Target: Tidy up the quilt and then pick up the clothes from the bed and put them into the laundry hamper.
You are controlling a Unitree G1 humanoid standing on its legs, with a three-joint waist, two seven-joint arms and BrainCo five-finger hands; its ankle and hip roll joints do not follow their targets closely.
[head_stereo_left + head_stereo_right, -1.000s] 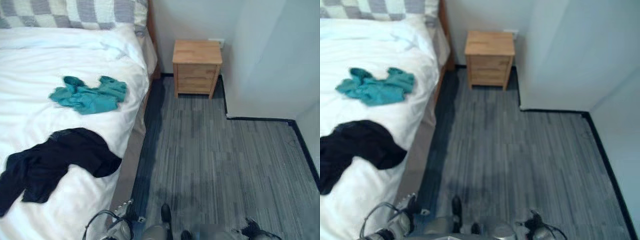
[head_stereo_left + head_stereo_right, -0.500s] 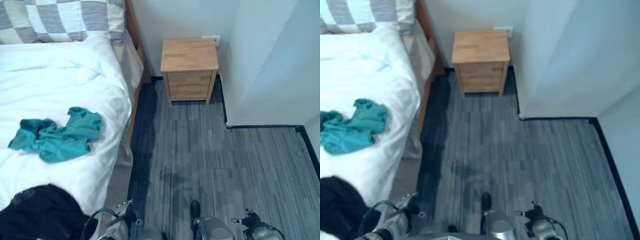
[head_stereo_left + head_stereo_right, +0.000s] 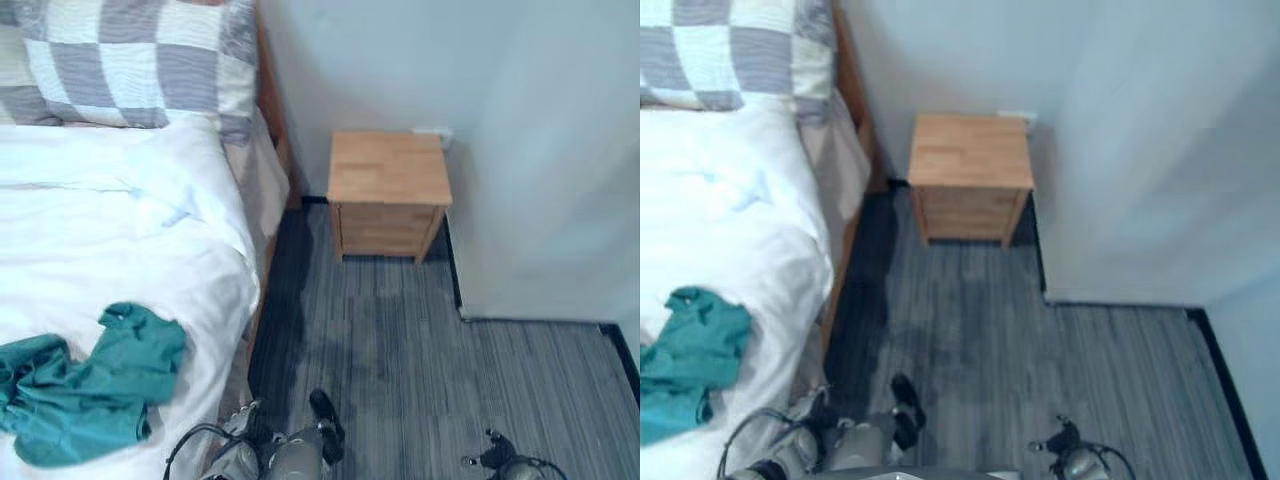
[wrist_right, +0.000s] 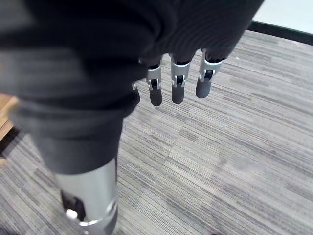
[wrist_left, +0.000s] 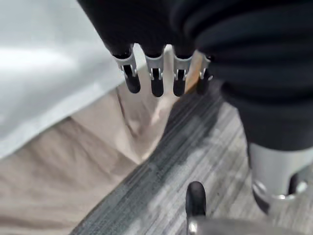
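On the white quilt (image 3: 120, 250) lies a teal garment (image 3: 85, 385), near a checked pillow (image 3: 140, 60). Wrist views show the left hand (image 5: 156, 73) beside the bed skirt (image 5: 73, 161) and the right hand (image 4: 178, 83) above grey floor (image 4: 234, 161), both loosely extended, empty.

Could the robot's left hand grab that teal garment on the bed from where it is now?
Probably not yet. The left hand hangs open by the bed's edge, low over the floor, and the teal garment lies up on the quilt. Nothing blocks the way.

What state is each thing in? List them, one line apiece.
Teal garment: crumpled in a heap on the quilt, near the bed's edge.
White quilt: spread over the bed, lightly wrinkled.
Checked pillow: lying at the head of the bed.
Wooden nightstand: upright against the wall, drawer shut.
Left hand: open, empty, beside the bed.
Right hand: open, empty, over the floor.
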